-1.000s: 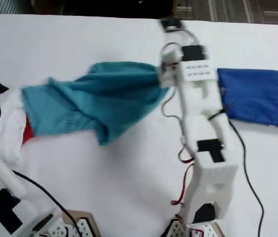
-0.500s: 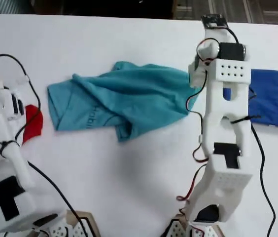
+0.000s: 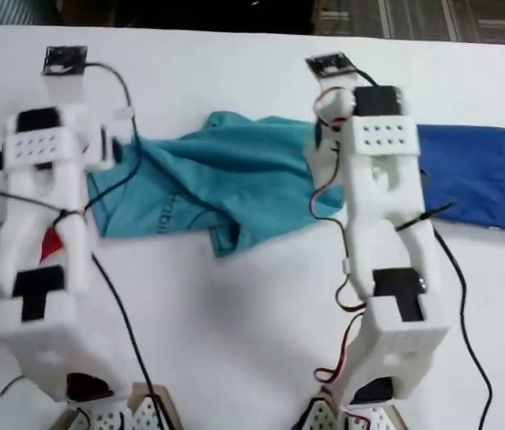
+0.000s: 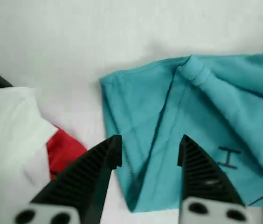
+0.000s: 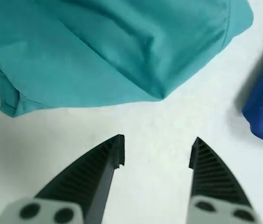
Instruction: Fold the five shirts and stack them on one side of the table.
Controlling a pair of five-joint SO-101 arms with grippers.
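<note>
The teal shirt (image 3: 226, 193) lay rumpled and half-bunched near the middle of the table (image 3: 235, 340), a little toward 12 o'clock. One arm stood at each of its ends. A folded blue shirt (image 3: 476, 175) sat at 3 o'clock, its near edge under the right arm (image 3: 378, 197). At 9 o'clock a red garment (image 4: 64, 151) and a white garment (image 4: 10, 121) lay just beside the teal hem.

The left gripper (image 4: 150, 144) hung with its jaws spread wide and holding nothing, straddling the stitched corner of the teal shirt's 9 o'clock end. The right gripper (image 5: 158, 140) was equally wide and empty. It was over bare tabletop just off the shirt's 3 o'clock edge, with the blue shirt close on its other side.

The step in hand looked like taking both ends to pull the shirt flat before any fold. To do it well, the left gripper should come straight down and pinch only the teal corner, keeping its outer finger off the red cloth. The right gripper probably needs to shift onto the teal fabric before closing, since where it hung it would close on bare table. Both should bite near the hems, then draw apart toward 9 and 3 o'clock evenly and low. The doubled layers can then slide open, and the blue shirt is not dragged along.
</note>
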